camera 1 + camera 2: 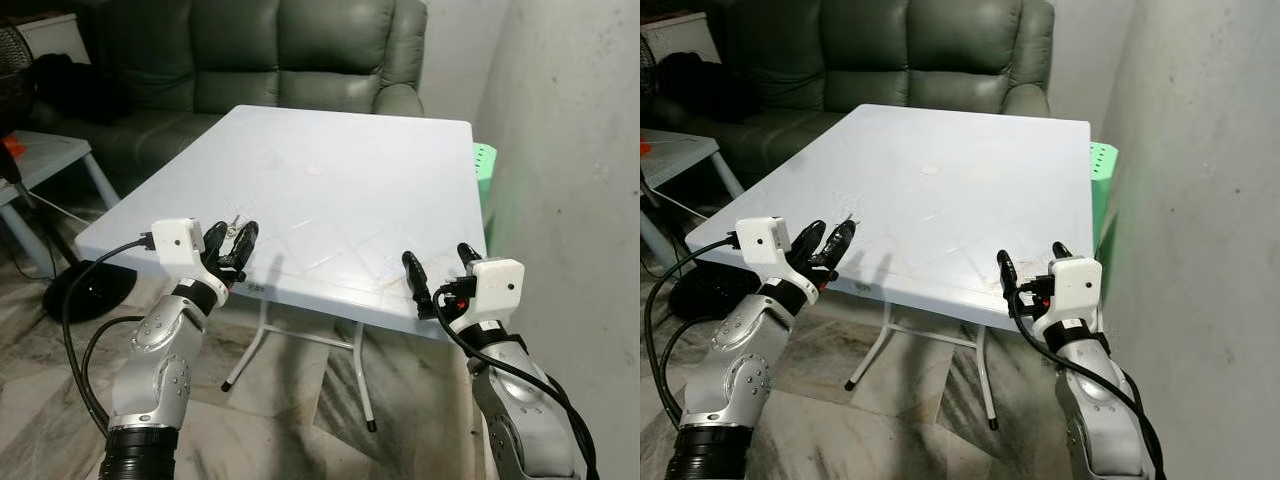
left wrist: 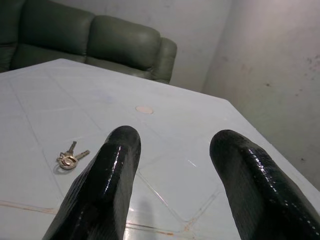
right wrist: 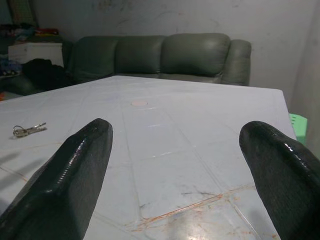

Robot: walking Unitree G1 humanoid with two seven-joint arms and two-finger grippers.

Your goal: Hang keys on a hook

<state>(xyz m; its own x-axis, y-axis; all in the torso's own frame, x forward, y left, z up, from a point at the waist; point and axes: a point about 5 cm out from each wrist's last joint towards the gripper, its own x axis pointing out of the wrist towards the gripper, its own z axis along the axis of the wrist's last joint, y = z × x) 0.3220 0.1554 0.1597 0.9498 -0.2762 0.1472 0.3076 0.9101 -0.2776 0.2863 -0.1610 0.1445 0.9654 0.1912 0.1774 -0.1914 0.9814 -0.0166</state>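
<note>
Both pincers hover at the near edge of the white surface (image 1: 330,190): the left pincer (image 1: 232,243) partly spread, the right pincer (image 1: 440,268) spread wide, each holding nothing. The keys (image 2: 69,157) lie flat on the surface just beyond the left pincer. Farther back stands a green sofa (image 1: 280,50).

Both arms are silver metal with rounded, screw-studded joints and ribbed black cuffs. Each wrist bears a white camera box fed by a black cable. The left gripper (image 1: 232,243) and right gripper (image 1: 440,268) each have two long, glossy black fingers.
</note>
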